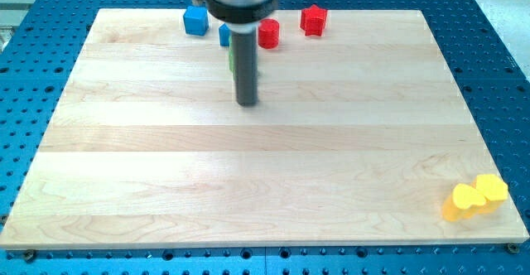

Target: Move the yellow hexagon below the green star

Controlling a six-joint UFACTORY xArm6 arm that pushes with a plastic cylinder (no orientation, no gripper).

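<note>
The yellow hexagon (493,187) lies near the board's bottom right corner, touching a second yellow block (461,202) of rounded, heart-like shape on its left. A green block (233,60) sits near the view's top centre, mostly hidden behind my rod; only a thin green edge shows, so its shape cannot be made out. My tip (247,103) rests on the board just below the green block, far up and left of the yellow blocks.
A blue cube (195,19) and a second blue block (224,35), partly hidden by the rod, sit at the top edge. A red round block (268,33) and a red star-like block (313,19) lie to the right of the rod. The wooden board (166,184) lies on a blue perforated table.
</note>
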